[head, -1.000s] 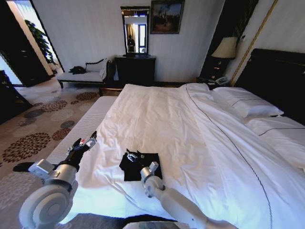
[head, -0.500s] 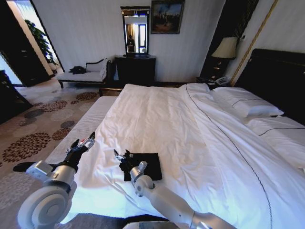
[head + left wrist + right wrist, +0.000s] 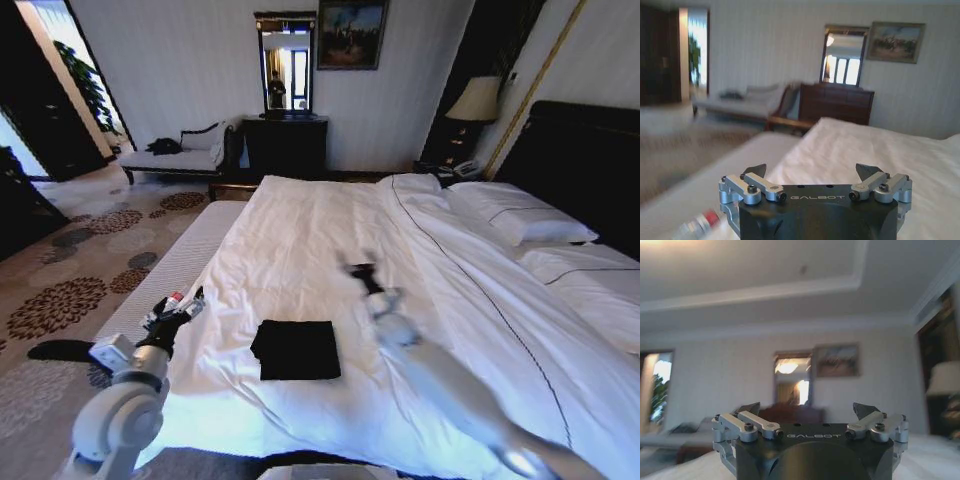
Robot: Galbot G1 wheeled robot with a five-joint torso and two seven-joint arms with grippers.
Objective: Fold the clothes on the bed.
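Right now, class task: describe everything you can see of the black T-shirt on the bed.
The black T-shirt looks like soft, dark fabric folded into a compact, roughly square packet with no lettering showing. It lies flat on the bed's white duvet near the side edge closest to the robot. Nothing touches it except the duvet: the left gripper hovers to its left, and the right gripper is raised beyond it.

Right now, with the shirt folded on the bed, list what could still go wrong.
1. The right gripper, open, is in the air beyond the folded black shirt; an arm sweeping low across the bed could catch the shirt and undo the fold.
2. The shirt lies on soft, rumpled duvet, so the fold might loosen if anything tugs the bedding.
3. The left gripper, open, sits at the bed's edge beside the shirt and could drag the cover.
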